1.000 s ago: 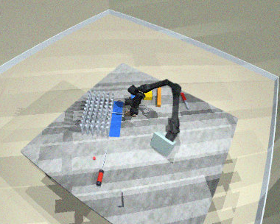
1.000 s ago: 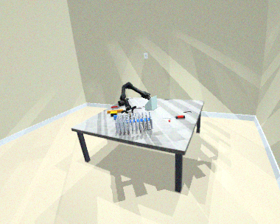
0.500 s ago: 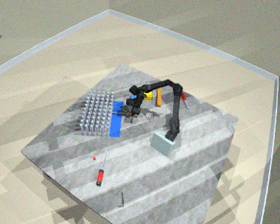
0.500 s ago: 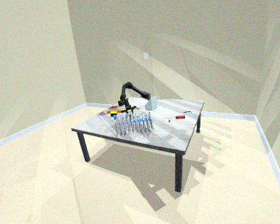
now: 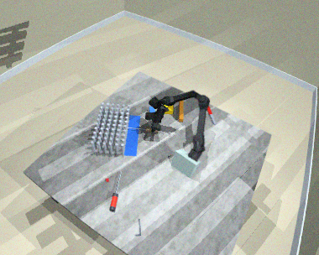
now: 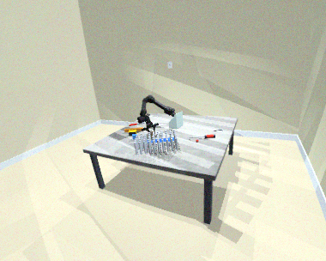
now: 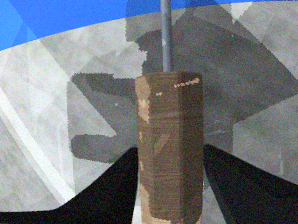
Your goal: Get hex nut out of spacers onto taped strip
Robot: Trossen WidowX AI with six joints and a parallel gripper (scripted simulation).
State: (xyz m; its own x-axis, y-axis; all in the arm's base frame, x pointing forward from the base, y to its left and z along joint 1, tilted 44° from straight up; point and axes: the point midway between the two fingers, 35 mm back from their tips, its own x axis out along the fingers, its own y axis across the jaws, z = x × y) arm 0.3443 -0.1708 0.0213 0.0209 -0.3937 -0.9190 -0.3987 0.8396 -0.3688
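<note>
My gripper [image 5: 152, 131] [image 7: 170, 152] is shut on the brown wooden handle [image 7: 170, 120] of a tool with a thin grey metal shaft [image 7: 166, 40]. In the top view the shaft reaches left over the blue taped strip [image 5: 131, 144] [image 7: 75, 15], toward the front row of spacers; its tip is too small to make out. The gripper is on the side of the strip away from the spacers. The grey metal spacers [image 5: 112, 130] [image 6: 157, 148] stand upright in a dense block. I cannot make out the hex nut in any view.
A pale green block [image 5: 185, 163] [image 6: 176, 121] stands by the arm's base. Orange [image 5: 181, 111], yellow [image 5: 169, 110] and blue [image 6: 134, 136] pieces and a red-handled tool [image 5: 209, 110] lie behind the arm. A red screwdriver [image 5: 114, 202], a small red piece [image 5: 107, 179] and a hex key [image 5: 139, 228] lie nearer.
</note>
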